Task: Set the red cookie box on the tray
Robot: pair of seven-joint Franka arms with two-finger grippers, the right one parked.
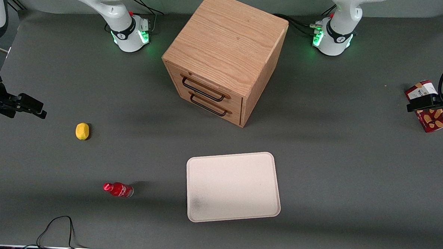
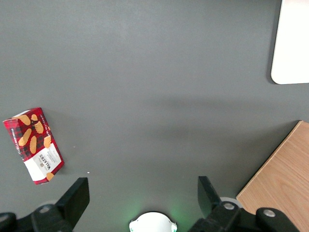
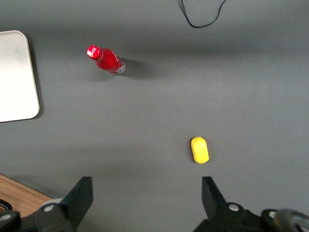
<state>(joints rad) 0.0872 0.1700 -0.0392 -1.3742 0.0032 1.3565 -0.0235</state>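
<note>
The red cookie box (image 1: 430,107) lies flat on the grey table (image 1: 339,163), at the working arm's end of it, with its white label panel and the cookie pictures facing up. It is well apart from the tray (image 1: 233,186), which sits near the middle of the table, close to the front camera. The tray is cream-white with rounded corners and carries a faint grey smudge.

The gripper (image 2: 141,193) hangs in the air above the table near the cookie box, and it does not touch the box. In the left wrist view its two dark fingers (image 2: 75,195) stand wide apart and nothing is between them. In the front view a dark part of the working arm passes in front of the box and covers a strip of it.

The wooden drawer cabinet (image 1: 224,57) stands farther from the front camera than the tray, with two dark handles on its front. Toward the parked arm's end of the table lie a small yellow object (image 1: 82,131) and a small red bottle (image 1: 118,189); the bottle is nearer to the front camera than the yellow object. A black cable (image 1: 58,229) lies at the table edge closest to the camera.
</note>
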